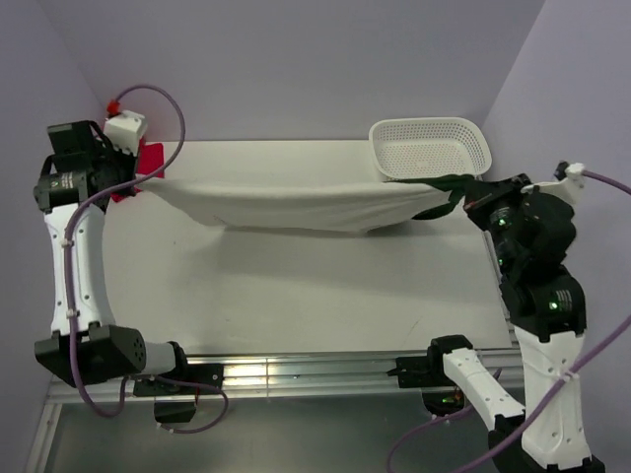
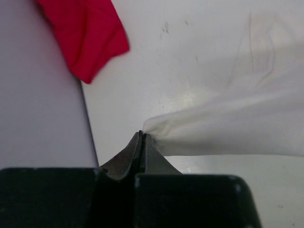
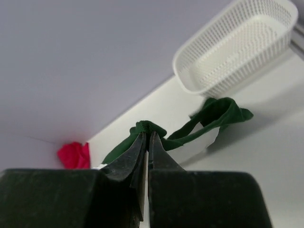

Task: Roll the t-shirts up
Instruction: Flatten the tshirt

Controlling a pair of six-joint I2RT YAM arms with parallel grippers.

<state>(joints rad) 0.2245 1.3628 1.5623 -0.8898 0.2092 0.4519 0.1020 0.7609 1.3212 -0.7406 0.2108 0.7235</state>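
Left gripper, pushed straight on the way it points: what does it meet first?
Beyond the white shirt corner it pinches, the left gripper's line runs over bare table. The red cloth lies just left of that line and might be brushed; depth is hard to judge.

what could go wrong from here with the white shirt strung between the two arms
1. The left tool pinches only a thin tip of the white shirt; tension could pull it free.
2. The right tool grips the green shirt, which lies by the basket and might drag it.
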